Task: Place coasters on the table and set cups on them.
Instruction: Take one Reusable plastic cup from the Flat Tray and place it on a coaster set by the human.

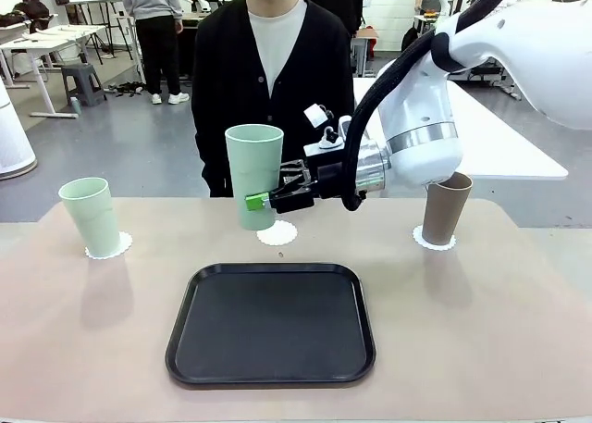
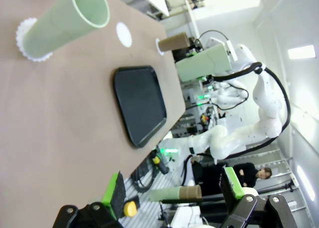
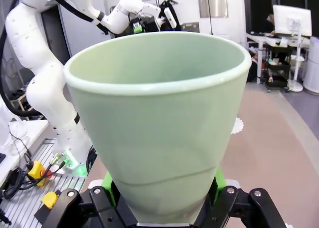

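My right gripper [image 1: 268, 199] is shut on a mint green cup [image 1: 254, 173], held upright well above the table [image 1: 481, 312]. The cup hangs a little left of a bare white coaster [image 1: 277, 233]. In the right wrist view this cup [image 3: 159, 123] sits between the green pads [image 3: 219, 179]. A second mint cup [image 1: 90, 215] stands on a coaster [image 1: 109, 247] at the far left. At the far right a brown cup [image 1: 446, 208] stands on its coaster [image 1: 433, 241]. My left gripper [image 2: 173, 188] is open and holds nothing, off the table's left end, looking along it at the left cup [image 2: 65, 23] and bare coaster [image 2: 123, 34].
A black tray [image 1: 271, 323] lies bare at the front middle of the table. A person in a black cardigan [image 1: 273, 80] stands at the far edge behind the held cup. My right arm [image 1: 518, 53] reaches in over the brown cup.
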Motion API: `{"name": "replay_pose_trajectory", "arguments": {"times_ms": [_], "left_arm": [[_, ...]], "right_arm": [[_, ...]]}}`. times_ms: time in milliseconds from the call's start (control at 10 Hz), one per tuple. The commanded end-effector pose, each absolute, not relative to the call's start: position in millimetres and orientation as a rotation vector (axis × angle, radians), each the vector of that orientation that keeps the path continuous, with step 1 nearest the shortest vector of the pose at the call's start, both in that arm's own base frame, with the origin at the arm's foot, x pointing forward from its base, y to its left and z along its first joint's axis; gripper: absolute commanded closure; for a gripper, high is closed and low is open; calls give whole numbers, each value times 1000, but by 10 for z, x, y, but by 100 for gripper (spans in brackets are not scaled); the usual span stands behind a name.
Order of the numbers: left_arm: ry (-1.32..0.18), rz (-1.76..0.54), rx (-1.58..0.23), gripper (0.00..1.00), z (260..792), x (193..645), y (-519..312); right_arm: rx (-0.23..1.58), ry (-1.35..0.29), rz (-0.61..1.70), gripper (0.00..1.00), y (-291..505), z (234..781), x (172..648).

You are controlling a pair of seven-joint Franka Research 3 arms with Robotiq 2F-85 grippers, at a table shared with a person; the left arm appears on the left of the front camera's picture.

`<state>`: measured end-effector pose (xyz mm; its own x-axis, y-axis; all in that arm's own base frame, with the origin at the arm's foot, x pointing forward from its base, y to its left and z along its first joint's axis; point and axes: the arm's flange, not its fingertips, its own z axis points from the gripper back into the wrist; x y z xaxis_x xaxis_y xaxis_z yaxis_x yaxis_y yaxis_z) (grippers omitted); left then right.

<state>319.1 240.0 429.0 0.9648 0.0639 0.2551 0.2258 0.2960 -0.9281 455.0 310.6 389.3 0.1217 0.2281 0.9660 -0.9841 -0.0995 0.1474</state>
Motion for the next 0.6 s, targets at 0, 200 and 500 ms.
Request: {"name": "replay_pose_trajectory", "arguments": {"times_ms": [0,200,500], "left_arm": [[-276,-114,-1278,0,4297,3170,2397],[-276,-114,-1278,0,4297,3170,2397],[-276,-114,-1278,0,4297,3170,2397]], "right_arm": [[1194,-910,1287,77,3096,3918,4549],[1194,-910,1287,77,3096,3918,4549],[1186,-857,1373,19,3046,3998,4836]]}}
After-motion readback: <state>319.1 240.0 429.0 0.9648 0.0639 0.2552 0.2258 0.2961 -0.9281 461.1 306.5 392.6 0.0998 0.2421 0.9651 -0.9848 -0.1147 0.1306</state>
